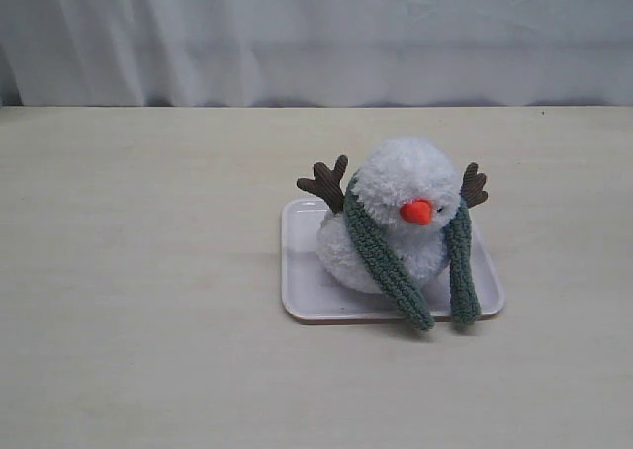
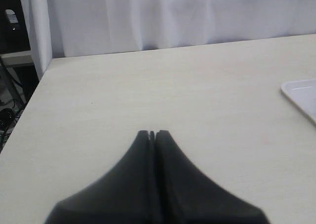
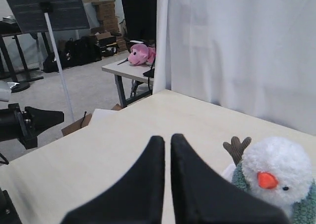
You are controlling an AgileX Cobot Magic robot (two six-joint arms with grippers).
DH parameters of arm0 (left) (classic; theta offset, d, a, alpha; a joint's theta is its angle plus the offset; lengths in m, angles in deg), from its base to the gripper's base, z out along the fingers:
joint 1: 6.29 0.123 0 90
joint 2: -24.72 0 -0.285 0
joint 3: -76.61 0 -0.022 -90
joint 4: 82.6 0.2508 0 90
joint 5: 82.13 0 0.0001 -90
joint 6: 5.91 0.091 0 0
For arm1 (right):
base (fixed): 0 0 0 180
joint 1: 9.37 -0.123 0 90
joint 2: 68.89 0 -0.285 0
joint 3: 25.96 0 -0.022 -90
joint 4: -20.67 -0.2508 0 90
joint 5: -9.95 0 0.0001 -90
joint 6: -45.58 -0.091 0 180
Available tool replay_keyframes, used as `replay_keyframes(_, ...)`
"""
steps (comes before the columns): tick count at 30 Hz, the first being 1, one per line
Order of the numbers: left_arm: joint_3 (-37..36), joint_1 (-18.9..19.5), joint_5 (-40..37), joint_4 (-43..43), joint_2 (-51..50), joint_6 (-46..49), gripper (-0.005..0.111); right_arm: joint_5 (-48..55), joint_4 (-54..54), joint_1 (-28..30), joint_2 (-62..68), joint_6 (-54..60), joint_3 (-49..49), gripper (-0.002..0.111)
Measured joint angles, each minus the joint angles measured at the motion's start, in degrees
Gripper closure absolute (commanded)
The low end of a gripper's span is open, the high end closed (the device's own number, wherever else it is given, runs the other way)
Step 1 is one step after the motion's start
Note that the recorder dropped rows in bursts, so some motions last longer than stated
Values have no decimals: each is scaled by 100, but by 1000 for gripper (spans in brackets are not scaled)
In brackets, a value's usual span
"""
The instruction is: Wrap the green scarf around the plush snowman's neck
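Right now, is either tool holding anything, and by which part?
Nothing is held. The left tool and right tool are both shut on nothing; the green scarf hangs on the plush snowman, untouched.

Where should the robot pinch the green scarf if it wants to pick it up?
Probably a loose tip. The green scarf drapes around the plush snowman, and both tails hang down its front to the front edge of the tray. There the narrow strip lies clear of the fluffy body, so come down from above on the front side and pinch across its width.
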Motion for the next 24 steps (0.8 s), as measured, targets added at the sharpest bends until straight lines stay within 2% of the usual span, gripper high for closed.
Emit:
replay_keyframes(9, 0, 0, 0, 0, 0, 0, 107, -20, 927, 36, -962, 14, 378, 104)
replay_keyframes(13, 0, 0, 0, 0, 0, 0, 107, -461, 1348, 59, -996, -5, 631, 104)
replay_keyframes(15, 0, 0, 0, 0, 0, 0, 107, -1014, 1712, 72, -996, -243, 826, 104)
replay_keyframes(17, 0, 0, 0, 0, 0, 0, 107, -2105, 2648, 218, -1001, -1087, 1221, 104)
replay_keyframes(18, 0, 0, 0, 0, 0, 0, 107, -2880, 3384, 401, -1001, -1922, 1553, 104)
replay_keyframes(20, 0, 0, 0, 0, 0, 0, 107, -4080, 4238, 837, -1001, -2745, 2149, 104)
replay_keyframes(24, 0, 0, 0, 0, 0, 0, 107, -4866, 4586, 1560, -1001, -3060, 2977, 104)
